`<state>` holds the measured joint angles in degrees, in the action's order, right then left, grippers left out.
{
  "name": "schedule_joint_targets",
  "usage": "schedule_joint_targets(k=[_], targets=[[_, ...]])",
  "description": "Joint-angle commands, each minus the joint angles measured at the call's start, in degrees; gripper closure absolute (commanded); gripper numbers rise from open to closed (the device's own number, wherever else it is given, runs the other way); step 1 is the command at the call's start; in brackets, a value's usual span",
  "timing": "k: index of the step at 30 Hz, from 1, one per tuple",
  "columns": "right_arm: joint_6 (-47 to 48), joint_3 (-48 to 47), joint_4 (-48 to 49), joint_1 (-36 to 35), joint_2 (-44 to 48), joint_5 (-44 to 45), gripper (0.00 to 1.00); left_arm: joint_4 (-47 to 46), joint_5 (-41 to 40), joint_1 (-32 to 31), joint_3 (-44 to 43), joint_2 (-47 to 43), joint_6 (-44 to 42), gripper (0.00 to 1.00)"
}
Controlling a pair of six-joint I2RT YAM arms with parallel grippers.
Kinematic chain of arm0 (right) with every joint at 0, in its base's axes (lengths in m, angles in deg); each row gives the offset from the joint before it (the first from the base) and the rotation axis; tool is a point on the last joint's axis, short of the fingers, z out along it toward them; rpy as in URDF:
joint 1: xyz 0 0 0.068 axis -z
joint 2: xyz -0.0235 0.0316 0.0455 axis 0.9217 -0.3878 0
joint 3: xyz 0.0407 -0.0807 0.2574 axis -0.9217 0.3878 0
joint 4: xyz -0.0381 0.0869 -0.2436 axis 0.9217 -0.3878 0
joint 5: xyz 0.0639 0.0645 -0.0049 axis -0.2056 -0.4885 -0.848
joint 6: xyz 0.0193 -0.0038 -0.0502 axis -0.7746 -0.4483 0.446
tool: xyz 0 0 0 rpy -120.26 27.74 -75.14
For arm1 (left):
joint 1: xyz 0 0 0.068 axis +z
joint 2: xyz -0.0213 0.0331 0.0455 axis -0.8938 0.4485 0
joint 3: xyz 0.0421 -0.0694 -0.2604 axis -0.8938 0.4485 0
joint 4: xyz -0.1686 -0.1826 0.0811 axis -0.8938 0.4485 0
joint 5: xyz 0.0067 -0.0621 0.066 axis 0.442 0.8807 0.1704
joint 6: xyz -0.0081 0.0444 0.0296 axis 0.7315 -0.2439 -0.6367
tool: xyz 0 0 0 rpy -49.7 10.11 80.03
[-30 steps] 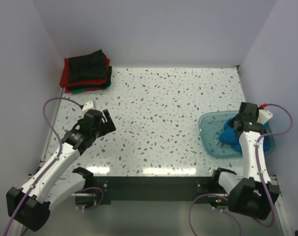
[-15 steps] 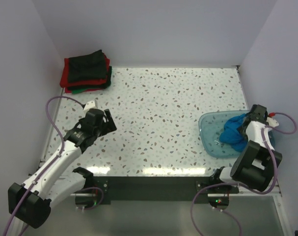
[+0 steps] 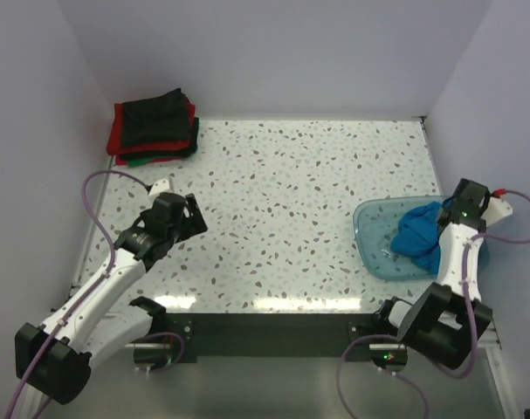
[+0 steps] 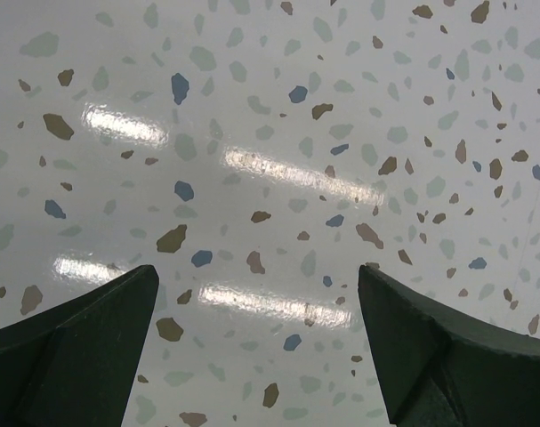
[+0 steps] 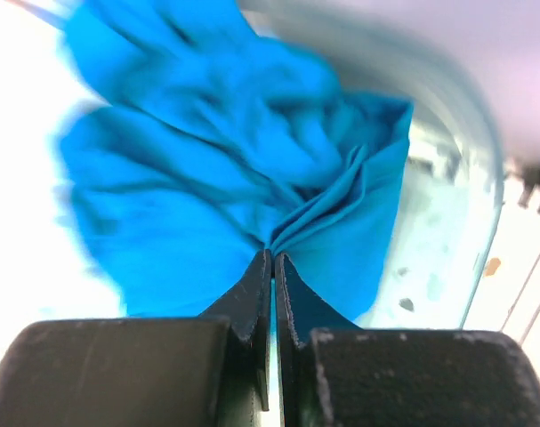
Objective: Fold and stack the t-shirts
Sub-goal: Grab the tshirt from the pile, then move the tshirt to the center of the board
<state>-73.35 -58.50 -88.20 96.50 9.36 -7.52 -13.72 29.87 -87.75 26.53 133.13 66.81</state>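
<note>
The right claw (image 5: pixel 272 256) was clenched on a bunched fold of the bright blue t-shirt (image 5: pixel 225 151). The shirt lay crumpled inside the translucent blue-green tub (image 3: pixel 375 255) at the right side of the speckled worktop (image 3: pixel 308 183). The left claw (image 4: pixel 256 280) hung released, its jaws wide apart over bare worktop, grasping nothing. At the far left corner sat the stack of folded t-shirts (image 3: pixel 155 129), dark green and black over red, well apart from both claws.

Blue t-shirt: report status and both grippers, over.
Right gripper shut on blue t-shirt, pinching a fold inside the tub. Left gripper open above the table. Folded stack at far left corner. Only the tub rim to clear.
</note>
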Motion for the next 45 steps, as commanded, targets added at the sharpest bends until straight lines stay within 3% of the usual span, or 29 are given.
schedule_joint_targets(k=[1, 5, 10, 12, 13, 14, 15, 19, 20, 23, 24, 26, 28, 30, 31, 36, 40, 45], targets=[[3.1, -7.8, -1.4, 0.2, 6.9, -2.9, 1.0, -0.7, -1.0, 0.0, -1.8, -0.8, -0.4, 0.0], [6.7, -15.4, -4.0, 0.0, 12.4, -10.6, 1.0, -0.4, -1.5, 0.0, -1.9, -1.8, -0.4, 0.0], [10.0, -29.1, -6.2, -1.1, 12.8, -26.4, 1.0, -0.9, -0.6, 0.0, -2.2, -3.1, -0.4, 0.0], [11.9, -37.0, -6.7, -7.6, 10.1, -28.5, 1.0, -1.6, -0.2, 0.0, -2.1, -3.2, -0.5, 0.0], [12.3, -40.1, -8.0, -11.4, 8.9, -25.4, 1.0, -1.7, 0.4, 0.0, -2.3, -3.2, -0.5, 0.0], [13.1, -43.2, -8.4, -20.4, 7.6, -22.5, 1.0, -1.9, 0.6, 0.0, -2.2, -3.1, -0.5, 0.0], [14.8, -49.1, -8.8, -24.6, 5.9, -21.1, 1.0, -2.0, 0.8, 0.0, -2.2, -3.0, -0.3, 0.0], [16.4, -64.6, -9.7, -39.6, -7.5, -24.4, 1.0, -2.5, 1.6, 0.0, -2.5, -2.4, 0.2, 0.0], [19.2, -68.4, -10.8, -47.7, -10.2, -18.5, 1.0, -2.4, 1.7, 0.0, -2.7, -2.3, 0.2, 0.0], [22.3, -87.1, -14.6, -59.9, -23.0, -18.7, 1.0, -1.9, 1.2, 0.1, -3.7, -2.4, 0.3, 0.0], [23.1, -99.3, -15.7, -62.2, -27.5, -18.7, 1.0, -1.3, 1.1, 0.1, -4.3, -2.4, 0.8, 0.0], [25.5, -110.0, -17.0, -69.4, -37.1, -15.7, 1.0, -0.1, 1.0, 0.1, -5.0, -2.7, 1.0, 0.0], [25.8, -109.1, -7.9, -73.3, -37.9, -17.1, 1.0, 0.9, 0.6, 0.1, -5.7, -3.2, 1.7, 0.0], [23.9, -96.7, 1.8, -74.6, -34.6, -21.5, 1.0, 2.3, 0.3, 0.1, -6.1, -4.4, 2.4, 0.0], [23.4, -95.3, 7.1, -76.1, -34.6, -22.5, 1.0, 3.0, 0.0, 0.1, -6.2, -4.8, 2.5, 0.0], [19.8, -102.7, 7.2, -77.7, -42.6, -26.1, 1.0, 6.0, -0.9, 0.1, -6.6, -8.3, 4.1, 0.0], [17.6, -96.9, 12.0, -77.7, -41.2, -25.3, 1.0, 7.9, -3.4, 0.1, -6.8, -9.7, 5.7, 0.0], [17.5, -93.3, 11.1, -77.7, -39.6, -20.6, 1.0, 9.8, -5.1, 0.1, -6.3, -9.4, 8.9, 0.0]])
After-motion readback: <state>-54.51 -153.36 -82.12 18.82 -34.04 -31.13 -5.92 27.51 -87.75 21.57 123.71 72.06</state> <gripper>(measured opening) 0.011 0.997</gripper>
